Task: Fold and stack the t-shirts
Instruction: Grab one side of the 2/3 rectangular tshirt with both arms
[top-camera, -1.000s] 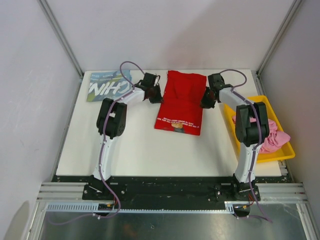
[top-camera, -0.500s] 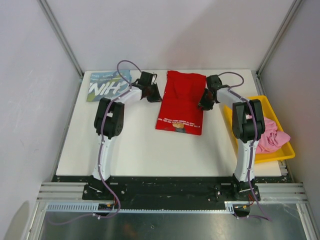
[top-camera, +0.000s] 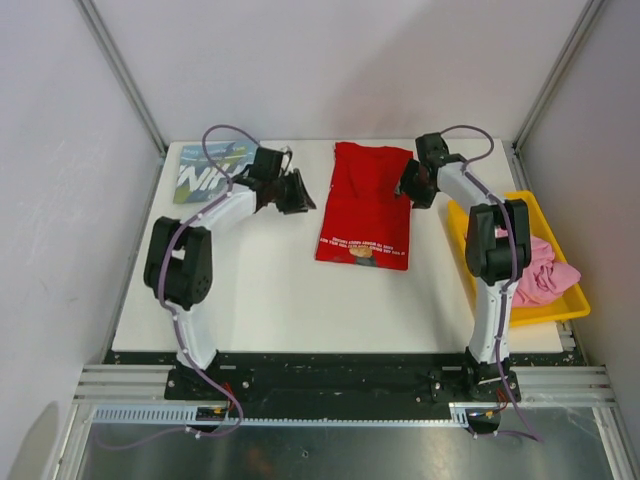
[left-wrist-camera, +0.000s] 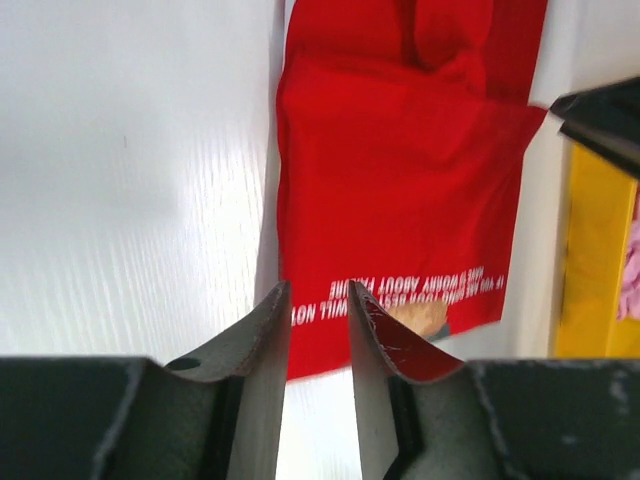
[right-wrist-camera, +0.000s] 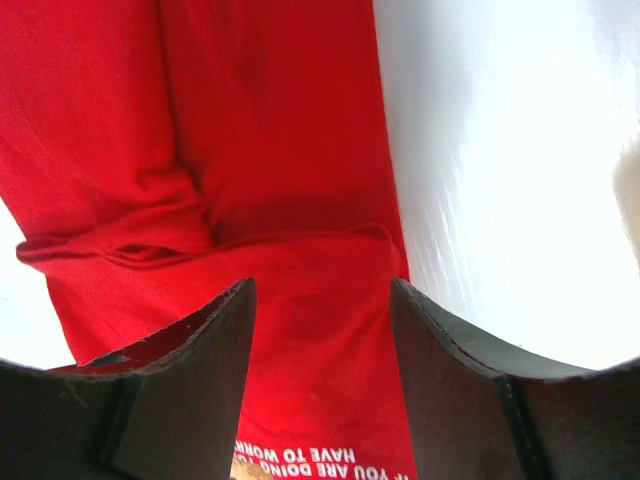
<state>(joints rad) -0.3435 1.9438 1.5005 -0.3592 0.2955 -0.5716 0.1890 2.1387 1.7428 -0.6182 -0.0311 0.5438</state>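
Note:
The red t-shirt (top-camera: 365, 205) lies partly folded at the back middle of the table, its white lettering and face print at the near hem. My left gripper (top-camera: 298, 192) hovers just left of it, slightly open with nothing between the fingers (left-wrist-camera: 318, 300). My right gripper (top-camera: 408, 185) stands wide open over the shirt's right side (right-wrist-camera: 322, 295), with red cloth (right-wrist-camera: 250, 150) below the jaws and not held. The blue t-shirt (top-camera: 195, 178) lies at the back left, partly hidden by the left arm. The pink t-shirt (top-camera: 545, 270) is bunched in the yellow tray (top-camera: 555, 312).
The yellow tray sits along the table's right edge, close to the right arm. Metal frame posts and white walls close in the back and sides. Bare white tabletop (top-camera: 300, 300) lies in front of the red shirt.
Both grippers have opened and let go of the red shirt. The left arm has swung left, away from the shirt. The right gripper has shifted toward the back.

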